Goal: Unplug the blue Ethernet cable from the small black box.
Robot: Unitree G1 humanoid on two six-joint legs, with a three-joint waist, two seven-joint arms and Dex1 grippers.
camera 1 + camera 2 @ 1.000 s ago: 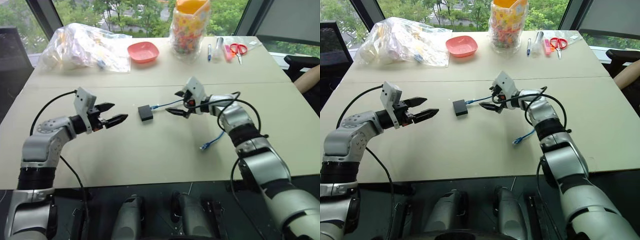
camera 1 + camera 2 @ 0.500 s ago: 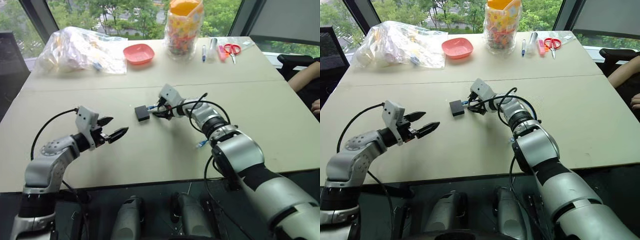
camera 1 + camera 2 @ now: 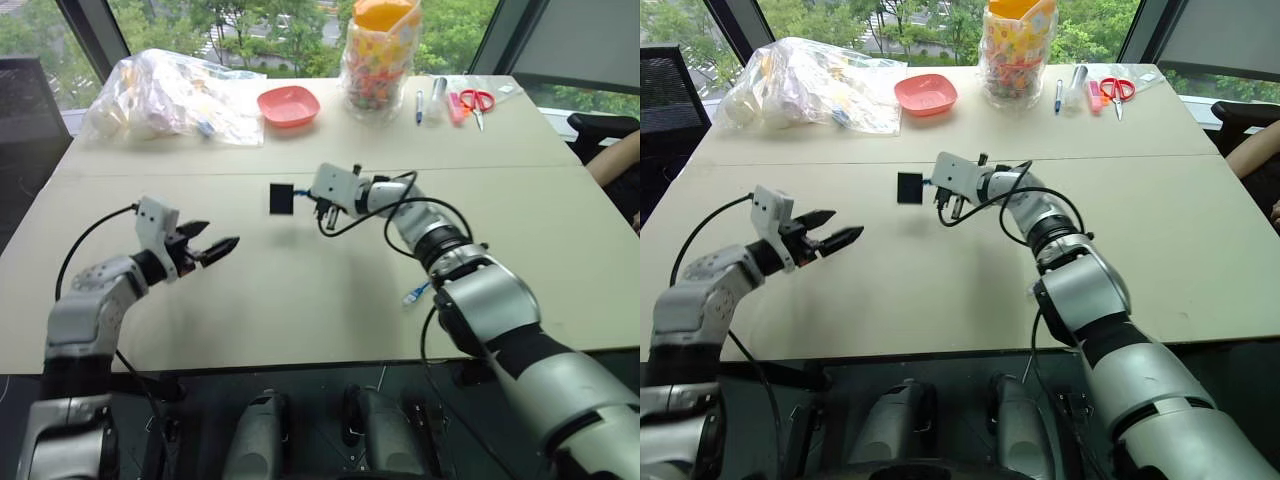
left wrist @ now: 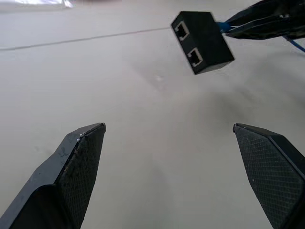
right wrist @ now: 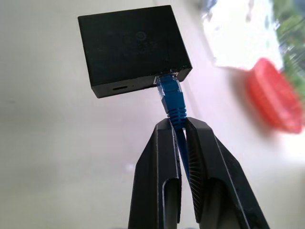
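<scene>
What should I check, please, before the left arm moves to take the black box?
1. Right gripper jaws shut on the blue Ethernet cable: ok.
2. Plug seated in the small black box: ok, not yet unplugged.
3. Box lifted off the table, hanging from the cable: ok.
4. Left gripper jaws open: ok.
5. Left gripper around the box: not ok, it is apart from it.
6. Box facing the left gripper: ok, its two ports show.

We count one small black box (image 3: 282, 198), one blue Ethernet cable (image 5: 173, 101), one red bowl (image 3: 287, 104), one candy jar (image 3: 379, 58), one clear plastic bag (image 3: 170, 95), one pair of red-handled scissors (image 3: 477, 101), two pens (image 3: 428, 98), two grippers: left gripper (image 3: 212, 246), right gripper (image 5: 180, 138).
</scene>
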